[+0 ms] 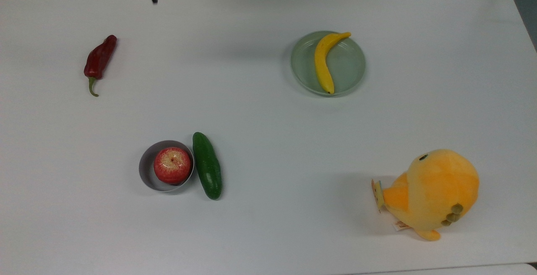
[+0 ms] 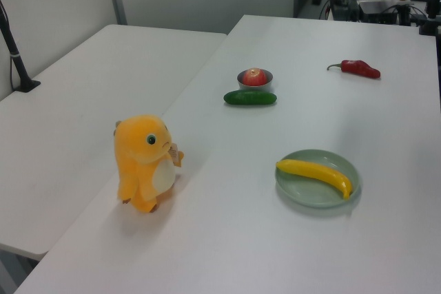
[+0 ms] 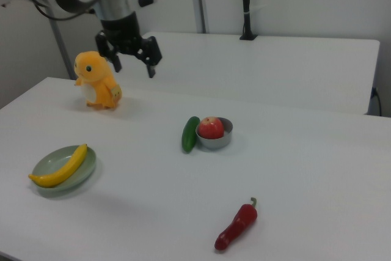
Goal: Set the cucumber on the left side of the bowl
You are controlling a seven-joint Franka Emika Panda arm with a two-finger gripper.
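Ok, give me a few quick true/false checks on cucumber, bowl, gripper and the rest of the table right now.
1. The cucumber lies right beside the bowl. True.
2. The bowl is empty. False: an apple sits in it.
3. The gripper is shut on the cucumber. False: it is open, raised well away, holding nothing.
4. A banana lies on the green plate. True.
5. The chili pepper is on the plate. False: it lies on the bare table.

One cucumber (image 1: 207, 165), bowl (image 1: 147, 169), apple (image 1: 172, 165), chili (image 1: 99, 60), banana (image 1: 325, 60), plate (image 1: 352, 63), plush toy (image 1: 432, 191).
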